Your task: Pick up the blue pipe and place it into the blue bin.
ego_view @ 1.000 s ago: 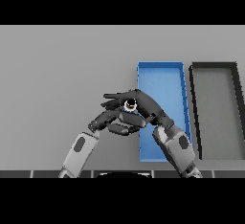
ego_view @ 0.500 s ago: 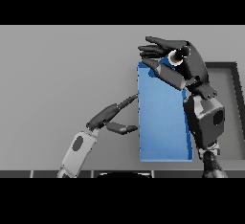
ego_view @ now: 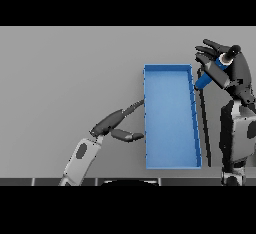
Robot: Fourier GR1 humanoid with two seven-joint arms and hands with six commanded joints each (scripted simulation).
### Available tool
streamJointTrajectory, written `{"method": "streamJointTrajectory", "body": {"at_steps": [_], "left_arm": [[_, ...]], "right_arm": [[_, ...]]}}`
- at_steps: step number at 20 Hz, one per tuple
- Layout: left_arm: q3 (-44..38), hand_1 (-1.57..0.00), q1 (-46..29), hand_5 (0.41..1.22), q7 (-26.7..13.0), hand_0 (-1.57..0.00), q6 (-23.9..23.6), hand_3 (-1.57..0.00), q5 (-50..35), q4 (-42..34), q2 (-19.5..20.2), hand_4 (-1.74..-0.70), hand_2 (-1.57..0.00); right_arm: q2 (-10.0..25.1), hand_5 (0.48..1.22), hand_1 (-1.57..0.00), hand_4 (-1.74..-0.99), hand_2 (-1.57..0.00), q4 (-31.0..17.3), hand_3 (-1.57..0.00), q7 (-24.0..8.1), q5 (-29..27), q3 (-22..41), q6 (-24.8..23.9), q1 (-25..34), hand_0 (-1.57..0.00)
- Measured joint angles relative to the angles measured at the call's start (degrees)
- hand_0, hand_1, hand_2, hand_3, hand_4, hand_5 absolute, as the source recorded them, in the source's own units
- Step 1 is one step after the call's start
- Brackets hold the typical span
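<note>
We are seeing blue pipe (ego_view: 208, 75), short cylinder, tilted, gripped in right hand (ego_view: 231, 71) just right of blue bin (ego_view: 170, 153) far corner. Left hand (ego_view: 111, 123) is resting open beside bin's left wall.
</note>
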State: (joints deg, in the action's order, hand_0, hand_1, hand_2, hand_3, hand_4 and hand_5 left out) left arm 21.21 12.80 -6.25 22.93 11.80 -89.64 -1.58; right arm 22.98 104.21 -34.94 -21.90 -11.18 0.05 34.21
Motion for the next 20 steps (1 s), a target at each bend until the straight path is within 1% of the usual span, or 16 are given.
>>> {"method": "streamJointTrajectory", "body": {"at_steps": [2, 3, 5, 7, 9, 10, 11, 12, 13, 14, 15, 16, 17, 18, 19, 20], "left_arm": [[0.4, 0.00, -0.9, 0.421, 1.2, 0.00, -0.1, 0.00, 0.2, 0.0, 0.0, -0.87, 0.00], [0.4, 0.00, -1.0, 0.422, 1.2, 0.00, 0.2, 0.00, -0.3, -0.1, -0.1, -0.87, 0.00], [0.0, 0.00, -1.2, 0.423, 0.4, 0.00, 0.7, 0.00, -1.3, -0.7, 0.1, -0.88, 0.00], [0.7, 0.00, -2.5, 0.427, 0.7, 0.00, 0.6, 0.00, -0.9, -0.9, 0.1, -0.88, 0.00], [1.4, 0.00, -3.2, 0.427, 0.2, 0.00, 0.3, 0.00, -0.7, -2.1, -0.2, -0.88, 0.00], [1.0, 0.00, -2.2, 0.425, -0.6, 0.00, -0.2, 0.00, -0.4, -1.6, -0.5, -0.88, 0.00], [1.4, 0.00, -2.7, 0.423, 0.0, 0.00, -0.3, 0.00, -0.2, -1.7, -0.5, -0.89, 0.00], [0.9, 0.00, -2.5, 0.422, 0.1, 0.00, -0.1, 0.00, -0.5, -1.6, -0.1, -0.89, 0.00], [0.8, 0.00, -1.8, 0.420, -0.6, 0.00, -0.2, 0.00, -0.6, -1.5, -0.6, -0.89, 0.00], [0.8, 0.00, -2.3, 0.420, -0.2, 0.00, 0.1, 0.00, -0.6, -1.4, -0.1, -0.89, 0.00], [1.3, 0.00, -2.8, 0.420, 0.3, 0.00, 0.1, 0.00, -0.3, -1.2, -0.2, -0.88, 0.00], [1.0, 0.00, -2.6, 0.421, 0.1, 0.00, 0.2, 0.00, -0.6, -1.5, 0.0, -0.88, 0.00], [1.3, 0.00, -2.2, 0.421, -0.3, 0.00, -0.2, 0.00, -0.1, -1.2, -0.5, -0.88, 0.00], [1.4, 0.00, -2.3, 0.421, -0.1, 0.00, -0.2, 0.00, -0.1, -1.6, -0.4, -0.88, 0.00], [1.4, 0.00, -2.2, 0.422, -0.1, 0.00, -0.2, 0.00, 0.1, -1.8, -0.3, -0.88, 0.00], [1.1, 0.00, -1.9, 0.422, -0.6, 0.00, -0.1, 0.00, -0.4, -2.2, -0.2, -0.88, 0.00]], "right_arm": [[-0.1, 1.221, -1.57, -1.741, -1.57, 1.9, -1.57, 0.0, 0.1, 0.7, -1.0, -6.0, -1.57], [0.2, 1.221, -1.57, -1.741, -1.57, 2.3, -1.57, 0.0, 0.4, 1.0, -1.5, -8.5, -1.57], [-1.1, 1.221, -1.57, -1.741, -1.57, 4.0, -1.57, 0.0, 0.6, 1.7, -1.8, -14.6, -1.57], [-0.3, 1.221, -1.57, -1.741, -1.57, 6.5, -1.57, 0.0, -0.5, 4.8, -6.4, -20.7, -1.57], [1.8, 1.221, -1.57, -1.741, -1.57, 7.4, -1.57, 0.0, -0.7, 7.6, -10.7, -24.9, -1.57], [3.3, 1.221, -1.57, -1.741, -1.57, 7.6, -1.57, 0.0, -0.9, 9.4, -13.8, -26.6, -1.57], [5.4, 1.221, -1.57, -1.741, -1.57, 7.4, -1.51, 0.0, -0.9, 11.7, -16.6, -28.6, -1.57], [6.6, 1.221, -1.57, -1.741, -1.57, 7.2, -1.52, 0.0, -1.1, 14.0, -19.4, -29.9, -1.57], [7.1, 1.221, -1.57, -1.741, -1.57, 7.3, -1.26, 0.8, -0.8, 15.4, -21.6, -30.1, -1.57], [7.6, 1.221, -1.57, -1.741, -1.57, 7.8, -1.13, 0.0, -0.3, 16.7, -23.3, -31.0, -1.57], [9.2, 1.221, -1.57, -1.741, -1.57, 6.7, -1.02, 1.0, -0.8, 19.0, -25.6, -31.5, -1.57], [11.5, 1.221, -1.57, -1.741, -1.57, 5.9, -0.91, 0.3, -1.7, 21.3, -28.3, -31.5, -1.57], [13.4, 1.221, -1.55, -1.741, -1.57, 4.6, -0.85, 0.9, -3.3, 23.0, -30.4, -31.3, -1.57], [14.5, 1.221, -1.34, -1.678, -1.34, 4.0, -0.79, 0.7, -3.1, 25.5, -32.8, -31.1, -1.46], [16.8, 1.221, -1.07, -1.592, -1.07, 1.4, -0.63, 0.0, -6.0, 28.2, -34.7, -30.7, -1.17], [19.4, 1.221, -0.85, -1.503, -0.86, 0.6, -0.50, 0.9, -8.3, 31.1, -36.8, -29.7, -0.94]]}}
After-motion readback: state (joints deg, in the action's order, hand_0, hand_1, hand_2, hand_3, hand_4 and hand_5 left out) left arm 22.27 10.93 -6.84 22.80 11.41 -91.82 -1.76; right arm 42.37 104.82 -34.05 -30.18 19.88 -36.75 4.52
